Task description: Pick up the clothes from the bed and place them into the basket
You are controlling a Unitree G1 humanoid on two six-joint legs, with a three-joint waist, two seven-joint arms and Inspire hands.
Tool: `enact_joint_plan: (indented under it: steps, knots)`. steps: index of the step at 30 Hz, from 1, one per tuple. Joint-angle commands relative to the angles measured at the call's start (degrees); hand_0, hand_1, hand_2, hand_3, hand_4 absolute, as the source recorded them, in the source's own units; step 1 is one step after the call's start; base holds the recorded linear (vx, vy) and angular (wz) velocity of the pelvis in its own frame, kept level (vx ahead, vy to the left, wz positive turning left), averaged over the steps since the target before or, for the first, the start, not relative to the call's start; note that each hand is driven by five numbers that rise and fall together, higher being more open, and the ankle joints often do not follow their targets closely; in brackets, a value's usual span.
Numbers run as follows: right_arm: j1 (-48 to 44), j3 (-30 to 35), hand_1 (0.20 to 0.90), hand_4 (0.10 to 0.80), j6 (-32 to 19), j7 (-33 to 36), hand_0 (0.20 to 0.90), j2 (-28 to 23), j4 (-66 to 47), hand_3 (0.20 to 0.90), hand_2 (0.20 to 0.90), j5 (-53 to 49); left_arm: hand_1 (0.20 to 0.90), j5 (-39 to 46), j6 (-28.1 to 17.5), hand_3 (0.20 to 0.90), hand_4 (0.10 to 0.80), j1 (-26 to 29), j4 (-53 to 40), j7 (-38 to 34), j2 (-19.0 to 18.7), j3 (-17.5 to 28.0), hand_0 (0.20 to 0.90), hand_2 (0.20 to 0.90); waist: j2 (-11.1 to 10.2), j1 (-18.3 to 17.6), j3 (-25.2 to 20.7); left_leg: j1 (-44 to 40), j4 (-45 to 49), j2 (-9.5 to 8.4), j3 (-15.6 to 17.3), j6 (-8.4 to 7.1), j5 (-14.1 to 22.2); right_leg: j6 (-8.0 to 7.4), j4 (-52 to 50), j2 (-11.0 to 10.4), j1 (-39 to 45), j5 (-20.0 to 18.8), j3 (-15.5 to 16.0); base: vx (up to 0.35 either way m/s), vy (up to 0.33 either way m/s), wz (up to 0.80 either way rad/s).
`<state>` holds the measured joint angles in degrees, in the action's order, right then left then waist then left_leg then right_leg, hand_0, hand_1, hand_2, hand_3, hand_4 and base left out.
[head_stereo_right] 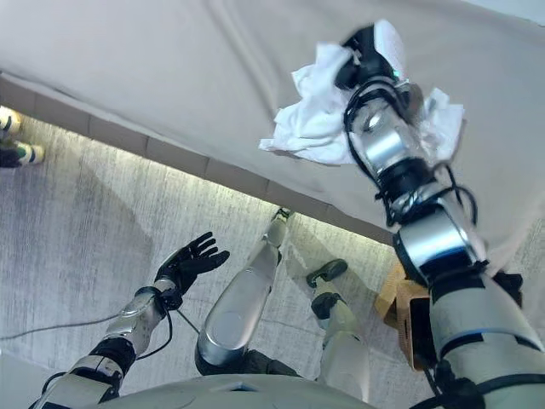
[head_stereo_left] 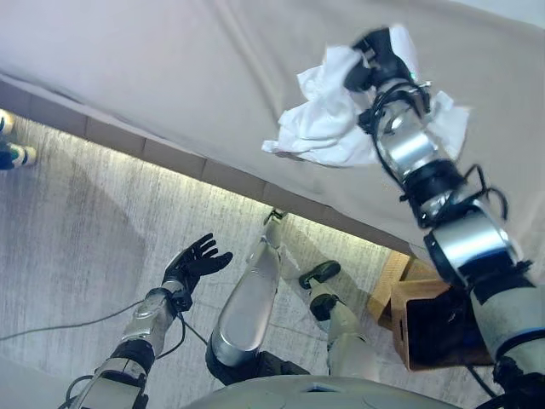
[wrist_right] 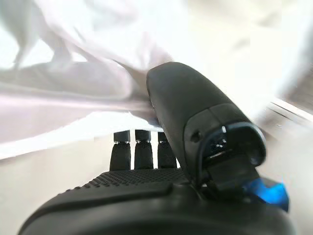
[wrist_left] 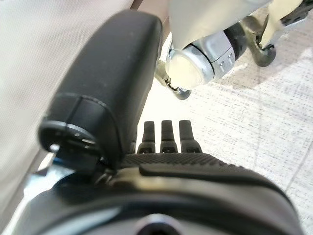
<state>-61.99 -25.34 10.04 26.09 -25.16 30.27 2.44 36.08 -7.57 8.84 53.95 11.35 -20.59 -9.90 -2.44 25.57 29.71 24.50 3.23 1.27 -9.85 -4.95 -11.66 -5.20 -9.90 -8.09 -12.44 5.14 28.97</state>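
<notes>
A crumpled white garment (head_stereo_left: 328, 119) lies on the beige bed (head_stereo_left: 170, 77), near its edge. My right hand (head_stereo_left: 379, 64) is closing on the garment. In the right wrist view the hand (wrist_right: 146, 196) has its thumb straight. Its fingers (wrist_right: 142, 152) reach straight out, with their tips under the white cloth (wrist_right: 73, 58). My left hand (head_stereo_left: 194, 262) hangs open and empty over the floor, well away from the bed. It also shows in the left wrist view (wrist_left: 195, 171) with straight fingers.
A wooden basket (head_stereo_left: 434, 324) stands on the floor at the lower right, beside the bed and below my right arm. The bed's lit lower edge (head_stereo_left: 170, 162) runs diagonally across the view. Shoes (head_stereo_left: 13, 153) show on the floor at the far left.
</notes>
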Motion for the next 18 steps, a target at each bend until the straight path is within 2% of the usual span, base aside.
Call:
enact_joint_plan:
  steps: [1,8,14,18]
  knots:
    - [-3.2,6.6,0.3,0.1,-6.6,10.9,0.3,-3.6,-14.2,0.2,0.3,7.0,0.9,-1.7,-1.0,0.9,0.8,-5.6,2.4,0.1,0.2,2.4,0.9,0.9,-2.7,-2.7,-1.7,-8.8,-2.5,-0.85,3.7,3.46,9.9,0.27,1.8,1.9,7.2,0.7,-3.1,0.12,-0.043,-0.21]
    - [6.5,14.5,0.3,0.1,-8.1,19.2,0.3,-10.1,-28.8,0.2,0.3,9.5,0.9,-9.0,1.0,0.9,0.8,-10.7,5.0,1.5,1.0,4.4,0.9,0.9,-2.7,-7.5,-12.5,-16.6,-5.6,-1.16,6.7,4.22,10.1,0.66,6.5,3.0,13.7,-0.2,-7.1,0.142,-0.012,-0.3]
    - [10.7,18.5,0.3,0.1,-6.7,21.2,0.3,-17.3,-33.2,0.2,0.3,7.5,0.9,-14.3,3.5,0.9,0.8,-9.9,8.0,0.2,2.6,2.8,0.9,0.9,-2.1,-13.2,-19.7,-23.0,-6.1,-1.42,10.3,5.12,12.3,0.92,7.5,3.1,16.3,-0.7,-10.6,0.099,-0.032,-0.35]
    - [11.8,19.4,0.3,0.1,-4.3,20.0,0.3,-21.8,-33.1,0.2,0.3,6.8,0.9,-16.3,5.8,0.9,0.8,-8.6,9.2,-0.2,2.9,2.1,0.9,0.9,-1.1,-17.0,-23.1,-26.7,-6.3,-1.35,12.9,5.54,13.8,1.21,7.1,3.4,17.1,-0.5,-13.3,0.048,-0.017,-0.47]
